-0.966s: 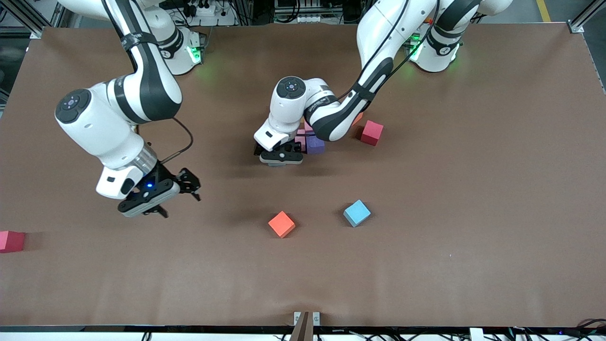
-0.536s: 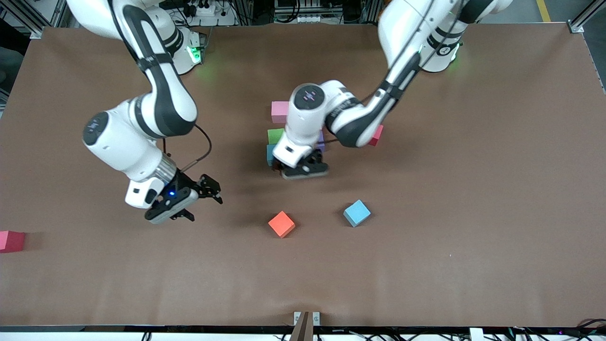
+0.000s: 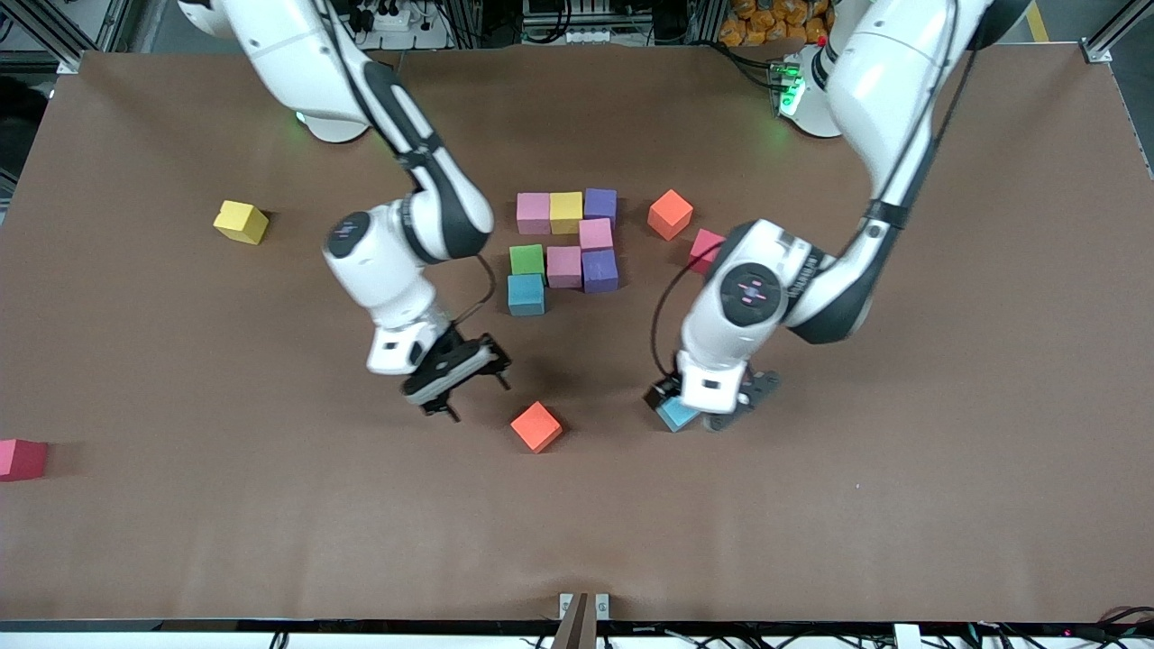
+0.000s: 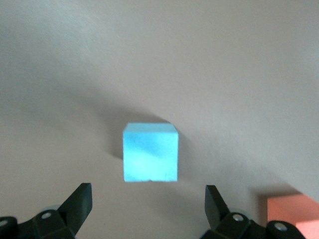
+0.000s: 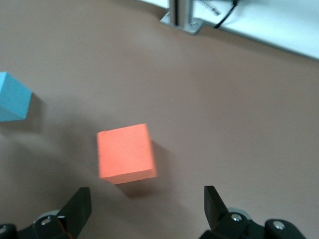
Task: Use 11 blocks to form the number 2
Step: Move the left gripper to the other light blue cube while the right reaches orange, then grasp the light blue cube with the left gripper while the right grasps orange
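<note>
The left hand (image 3: 712, 410), fingers spread and empty, hides most of a light blue block (image 3: 674, 415).

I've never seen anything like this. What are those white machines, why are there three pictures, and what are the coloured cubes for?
They are two robot arms bolted to a brown table, each ending in a two-finger claw. One picture looks down from a high camera; the other two come from cameras on the wrists. Foam cubes are being laid out as a figure 2; the started cluster sits mid-table. The left gripper is open over a light blue cube. The right gripper is open near an orange cube. Nothing is held.
</note>
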`<state>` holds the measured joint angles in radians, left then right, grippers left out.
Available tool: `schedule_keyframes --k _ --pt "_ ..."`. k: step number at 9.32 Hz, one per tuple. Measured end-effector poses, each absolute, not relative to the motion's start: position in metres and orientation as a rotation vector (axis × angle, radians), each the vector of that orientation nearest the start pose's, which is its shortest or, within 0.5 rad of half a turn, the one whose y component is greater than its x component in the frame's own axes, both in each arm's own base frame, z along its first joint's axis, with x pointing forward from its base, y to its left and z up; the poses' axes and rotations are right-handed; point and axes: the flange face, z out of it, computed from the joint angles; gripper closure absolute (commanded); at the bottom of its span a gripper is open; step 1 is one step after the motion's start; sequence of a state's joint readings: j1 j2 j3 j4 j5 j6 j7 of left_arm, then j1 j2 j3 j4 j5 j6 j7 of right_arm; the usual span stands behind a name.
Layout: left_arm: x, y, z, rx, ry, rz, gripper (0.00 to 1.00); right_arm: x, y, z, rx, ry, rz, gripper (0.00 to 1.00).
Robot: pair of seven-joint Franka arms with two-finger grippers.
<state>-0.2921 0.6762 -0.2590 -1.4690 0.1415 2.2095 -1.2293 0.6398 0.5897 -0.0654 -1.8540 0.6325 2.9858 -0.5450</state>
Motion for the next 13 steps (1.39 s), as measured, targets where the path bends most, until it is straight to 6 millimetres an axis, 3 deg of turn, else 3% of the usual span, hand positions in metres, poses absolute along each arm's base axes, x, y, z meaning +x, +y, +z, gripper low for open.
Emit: schedule_keyframes --k 2,5,7,9,11,13 --pt "0.637 -0.338 0.288 -2.993 -1.173 -0.018 0.00 0.570 0.365 0.238 -2.679 -0.707 -0.712 0.00" --pt "0.645 -0.321 0.262 -2.919 -1.276 -0.009 0.00 0.561 0.388 0.226 -2.664 -0.707 -0.821 0.00" --pt "0.651 -0.322 0.252 -2.948 -1.300 -0.048 0.00 0.565 0.402 0.215 -2.654 -0.717 -0.867 0.00" --pt "0.653 -0.329 0.235 -2.982 -1.315 -0.075 0.00 0.576 0.404 0.209 -2.652 -0.712 -0.893 0.00" --pt "0.654 -0.334 0.224 -3.000 -1.331 -0.091 0.00 0.599 0.390 0.210 -2.672 -0.704 -0.953 0.00" --pt "0.654 -0.342 0.217 -3.007 -1.341 -0.093 0.00 0.607 0.386 0.208 -2.678 -0.709 -0.970 0.00"
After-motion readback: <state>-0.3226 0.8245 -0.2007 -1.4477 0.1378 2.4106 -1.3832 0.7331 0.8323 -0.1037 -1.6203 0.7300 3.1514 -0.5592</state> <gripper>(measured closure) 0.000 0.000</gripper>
